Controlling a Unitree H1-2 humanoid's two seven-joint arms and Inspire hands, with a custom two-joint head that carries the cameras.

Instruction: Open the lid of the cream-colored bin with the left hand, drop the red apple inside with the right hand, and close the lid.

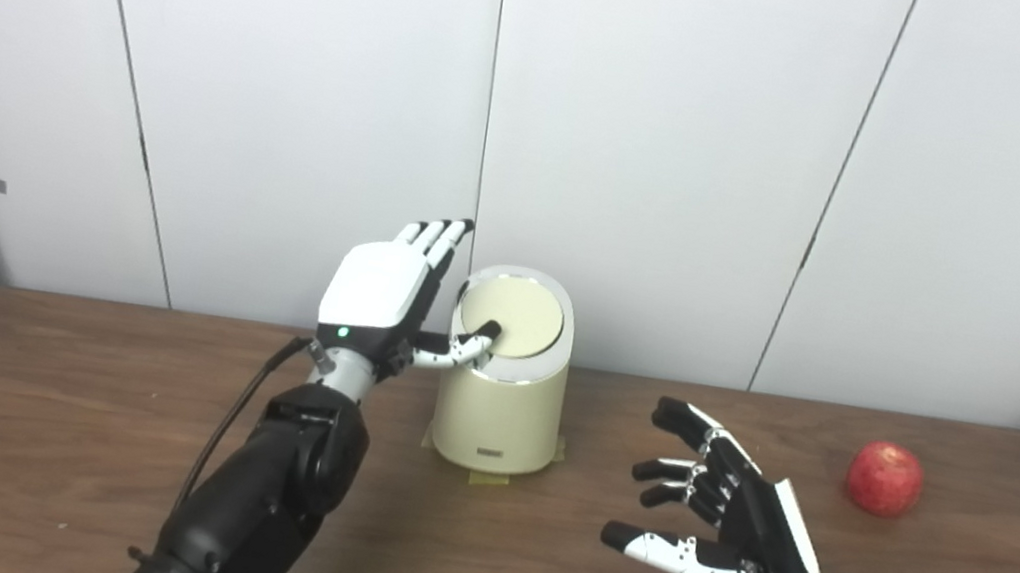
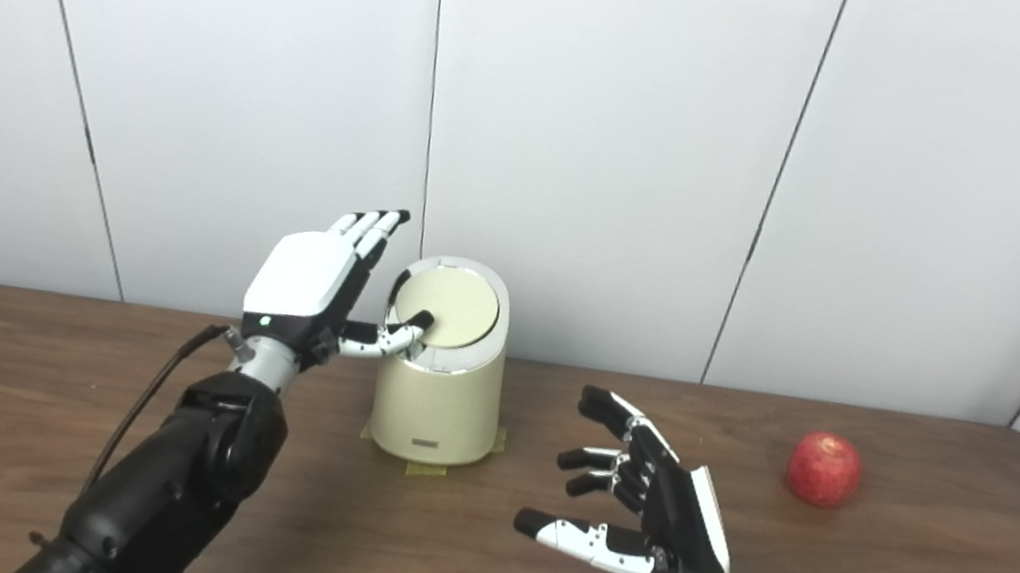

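Note:
The cream-colored bin stands at the middle back of the wooden table, its round lid down. My left hand is raised just left of the bin, fingers straight and close together, with the thumb tip resting on the lid's near left edge; it holds nothing. The red apple lies on the table at the right. My right hand hovers open over the table in front and right of the bin, well left of the apple, holding nothing. The same scene shows in the right eye view, with the bin and the apple.
White wall panels close the back just behind the bin. Yellow tape shows under the bin's base. A black cable runs along my left forearm.

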